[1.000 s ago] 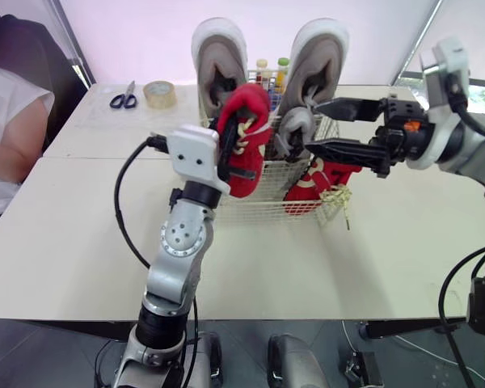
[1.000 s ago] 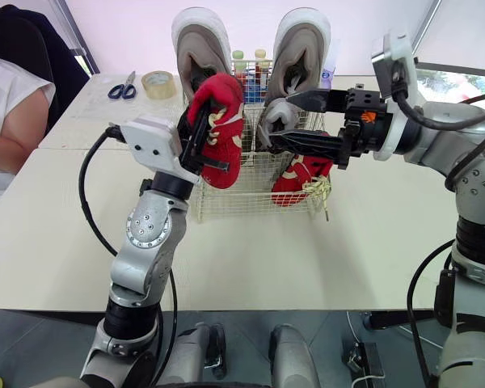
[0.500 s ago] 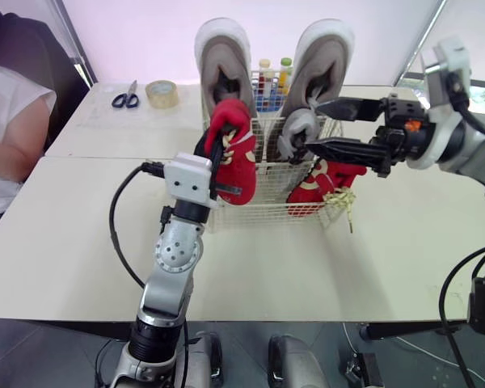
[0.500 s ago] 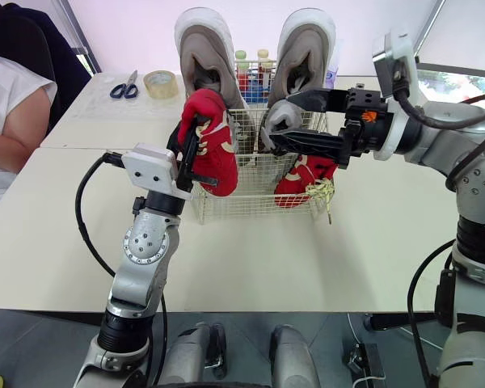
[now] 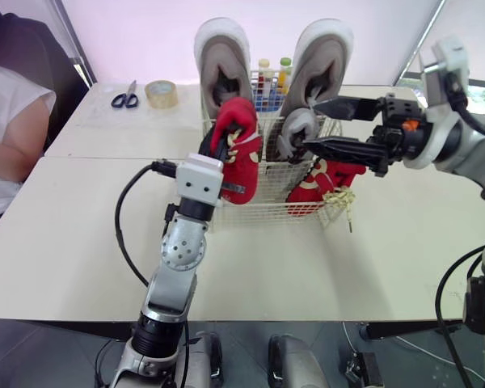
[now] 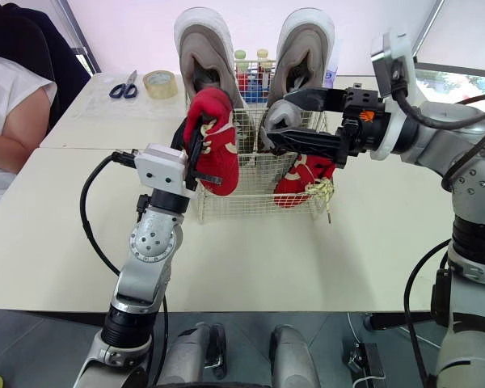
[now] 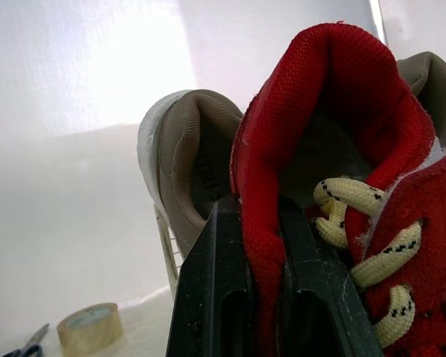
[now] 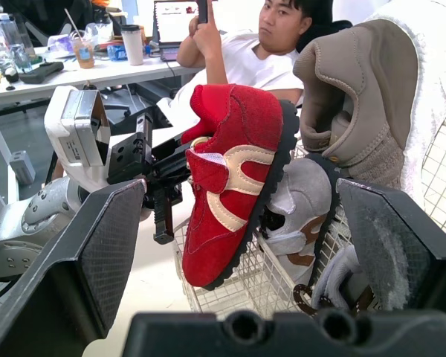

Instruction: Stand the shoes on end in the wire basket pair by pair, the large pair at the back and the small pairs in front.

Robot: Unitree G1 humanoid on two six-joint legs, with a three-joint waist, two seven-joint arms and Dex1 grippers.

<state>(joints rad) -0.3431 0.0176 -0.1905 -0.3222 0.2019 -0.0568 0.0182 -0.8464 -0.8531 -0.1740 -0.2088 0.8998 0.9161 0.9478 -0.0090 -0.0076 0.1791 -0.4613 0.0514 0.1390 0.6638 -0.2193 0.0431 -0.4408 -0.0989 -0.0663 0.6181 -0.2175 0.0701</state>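
Note:
Two large beige shoes point(image 5: 221, 61) point(image 5: 323, 56) stand on end at the back of the wire basket point(image 5: 267, 212). My left gripper point(image 5: 224, 162) is shut on the heel collar of a red shoe point(image 5: 241, 149) with cream laces, held toe-down at the basket's front left corner. A small grey shoe point(image 5: 297, 129) stands in the basket's middle. My right gripper point(image 5: 314, 124) is open, its fingers spread wide above and below that grey shoe from the right, gripping nothing. A second red shoe point(image 5: 323, 182) hangs over the front right rim, laces dangling.
Scissors point(image 5: 124, 99) and a tape roll point(image 5: 160, 93) lie on the table's far left. Bottles point(image 5: 272, 74) stand behind the basket. A person in a white shirt point(image 5: 8, 121) sits at the left edge.
My left arm has brought the red shoe lower and nearer the basket's front left corner. The right gripper has stayed in place, still open.

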